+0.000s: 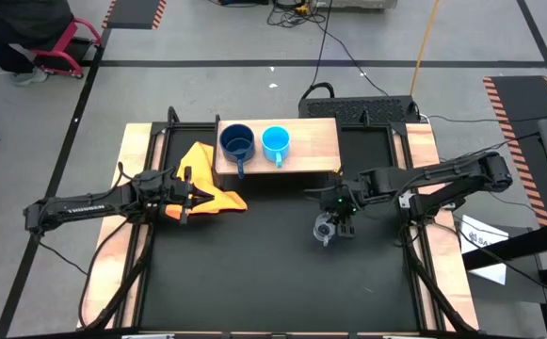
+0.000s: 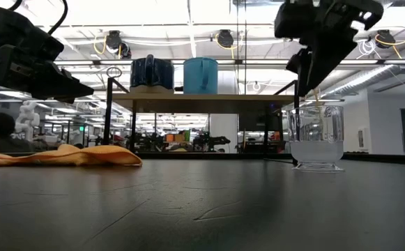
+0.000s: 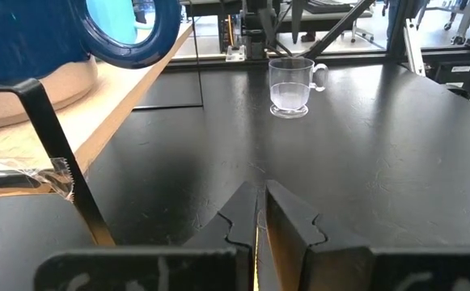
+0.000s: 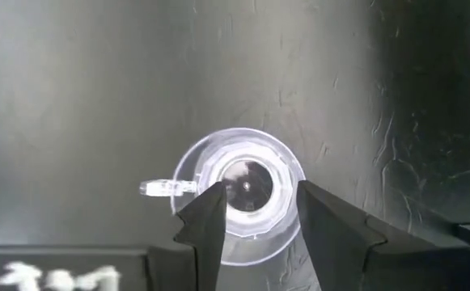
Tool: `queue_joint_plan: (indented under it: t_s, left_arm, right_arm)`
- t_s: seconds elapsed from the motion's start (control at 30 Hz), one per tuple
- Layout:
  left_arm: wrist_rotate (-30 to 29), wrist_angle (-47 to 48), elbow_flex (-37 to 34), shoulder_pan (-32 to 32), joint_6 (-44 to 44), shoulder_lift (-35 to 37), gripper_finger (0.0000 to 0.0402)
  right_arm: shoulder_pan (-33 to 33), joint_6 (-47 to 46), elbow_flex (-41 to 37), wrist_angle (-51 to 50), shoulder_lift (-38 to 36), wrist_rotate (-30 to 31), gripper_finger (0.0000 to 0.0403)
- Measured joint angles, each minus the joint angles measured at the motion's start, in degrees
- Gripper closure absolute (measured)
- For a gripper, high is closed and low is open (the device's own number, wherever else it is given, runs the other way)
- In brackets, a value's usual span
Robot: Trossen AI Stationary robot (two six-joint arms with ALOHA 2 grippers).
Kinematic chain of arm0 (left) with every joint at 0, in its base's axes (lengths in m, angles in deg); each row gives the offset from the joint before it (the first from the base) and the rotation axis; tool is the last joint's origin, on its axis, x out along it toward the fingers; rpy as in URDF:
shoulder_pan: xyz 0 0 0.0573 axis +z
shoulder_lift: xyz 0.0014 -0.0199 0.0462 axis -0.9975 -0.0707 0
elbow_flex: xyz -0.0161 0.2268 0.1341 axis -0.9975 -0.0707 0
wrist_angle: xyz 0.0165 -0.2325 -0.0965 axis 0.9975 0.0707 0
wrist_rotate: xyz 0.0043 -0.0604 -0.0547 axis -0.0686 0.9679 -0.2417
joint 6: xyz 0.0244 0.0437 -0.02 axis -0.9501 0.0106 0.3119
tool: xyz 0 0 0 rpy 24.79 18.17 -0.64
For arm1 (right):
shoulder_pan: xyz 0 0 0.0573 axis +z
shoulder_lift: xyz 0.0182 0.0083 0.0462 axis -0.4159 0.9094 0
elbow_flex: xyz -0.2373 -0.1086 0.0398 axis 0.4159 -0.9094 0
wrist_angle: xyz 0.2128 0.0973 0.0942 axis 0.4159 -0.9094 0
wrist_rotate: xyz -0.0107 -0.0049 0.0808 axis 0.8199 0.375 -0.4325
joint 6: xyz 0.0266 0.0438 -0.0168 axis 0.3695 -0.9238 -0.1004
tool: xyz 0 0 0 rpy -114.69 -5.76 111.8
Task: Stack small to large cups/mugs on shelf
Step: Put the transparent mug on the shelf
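- Three handled cups counted. Small clear glass cup stands upright on the black tabletop, in front of the shelf's right front corner and apart from it.
- Large dark blue mug and mid-size light blue mug sit side by side on the left half of the low light-wood shelf on thin dark legs, which stands at the bench's far edge.
- Right gripper hangs directly above the glass cup, fingers partly open, narrower than the rim, holding nothing; contact with the rim cannot be judged.
- Left gripper closed, fingers nearly touching, over the one yellow-orange cloth near the left edge; a grip on it cannot be made out.
- Dark blue mug is cut off in the left wrist view.
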Motion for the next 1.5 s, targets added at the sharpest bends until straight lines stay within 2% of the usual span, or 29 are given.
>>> queue_joint_plan:
  t_s: [0.4, 1.5]
  left_arm:
    - [0.01, 0.00, 0.00, -0.01, 0.00, 0.01, 0.0371]
    - [0.01, -0.01, 0.00, -0.01, -0.02, 0.01, 0.0371]
  right_arm:
    - [-1.33, 1.11, -0.08, -0.34, 4.34, 0.16, 0.0261]
    - [-1.77, 1.91, -0.84, 1.17, 5.29, 0.15, 0.0261]
